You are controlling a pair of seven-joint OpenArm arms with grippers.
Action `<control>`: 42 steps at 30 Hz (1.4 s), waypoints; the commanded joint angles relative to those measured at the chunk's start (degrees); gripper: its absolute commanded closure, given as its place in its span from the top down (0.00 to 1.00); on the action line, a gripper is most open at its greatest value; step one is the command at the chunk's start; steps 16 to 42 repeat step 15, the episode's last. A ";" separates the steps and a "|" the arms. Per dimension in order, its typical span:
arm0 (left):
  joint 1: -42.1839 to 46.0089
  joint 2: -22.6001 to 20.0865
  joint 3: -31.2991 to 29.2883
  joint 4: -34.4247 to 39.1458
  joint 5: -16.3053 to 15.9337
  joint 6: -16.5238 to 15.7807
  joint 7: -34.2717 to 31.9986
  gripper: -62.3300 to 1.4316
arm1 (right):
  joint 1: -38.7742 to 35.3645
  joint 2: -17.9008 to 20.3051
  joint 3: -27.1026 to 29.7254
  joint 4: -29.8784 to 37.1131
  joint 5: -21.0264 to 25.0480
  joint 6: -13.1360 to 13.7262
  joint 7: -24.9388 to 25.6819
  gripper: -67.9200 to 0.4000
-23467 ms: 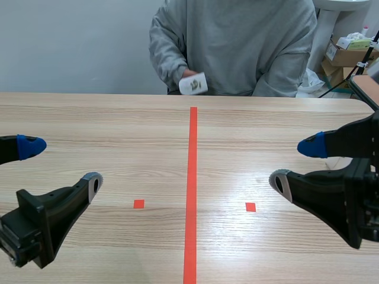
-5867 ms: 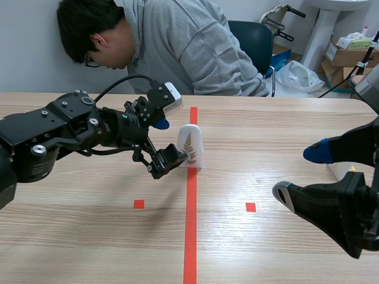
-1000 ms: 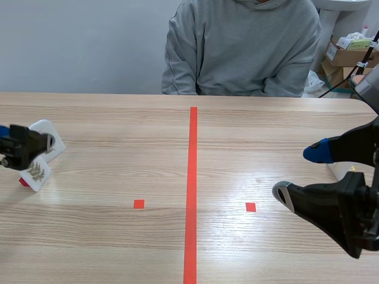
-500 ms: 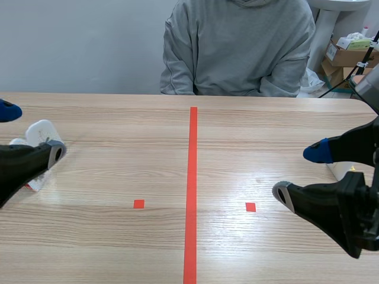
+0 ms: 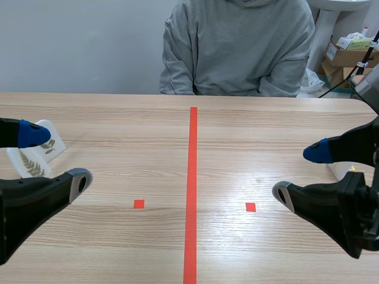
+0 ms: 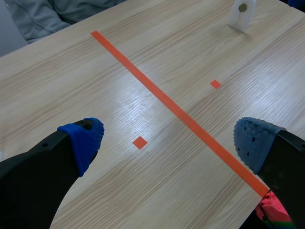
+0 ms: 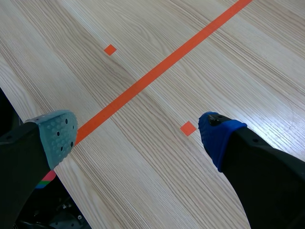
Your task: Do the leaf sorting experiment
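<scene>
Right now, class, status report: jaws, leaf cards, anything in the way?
Left gripper, right gripper: jaws open, empty. Leaf cards on table, left side, ungripped. Nothing blocks them; person sits across.

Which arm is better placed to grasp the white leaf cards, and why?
Left, probably. The left gripper is open with the leaf cards right beside its fingers; the right gripper, also open, sits across the red tape line.

A person (image 5: 237, 47) in a grey hoodie sits behind the wooden table (image 5: 249, 136), with cardboard boxes (image 5: 346, 54) beyond.
</scene>
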 commanded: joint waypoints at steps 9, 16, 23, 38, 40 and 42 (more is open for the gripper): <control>0.15 0.28 5.73 -0.35 2.12 1.44 -0.81 0.93 | -1.22 -0.02 0.44 -0.09 0.55 0.46 0.63 0.77; 0.17 0.28 6.93 -0.39 3.41 1.42 -0.76 0.93 | -1.20 0.00 0.44 -0.09 0.55 0.46 0.92 0.77; 0.17 0.28 6.93 -0.39 3.41 1.42 -0.76 0.93 | -1.20 0.00 0.44 -0.09 0.55 0.46 0.92 0.77; 0.17 0.28 6.93 -0.39 3.41 1.42 -0.76 0.93 | -1.20 0.00 0.44 -0.09 0.55 0.46 0.92 0.77; 0.17 0.28 6.93 -0.39 3.41 1.42 -0.76 0.93 | -1.20 0.00 0.44 -0.09 0.55 0.46 0.92 0.77; 0.17 0.28 6.93 -0.39 3.41 1.42 -0.76 0.93 | -1.20 0.00 0.44 -0.09 0.55 0.46 0.92 0.77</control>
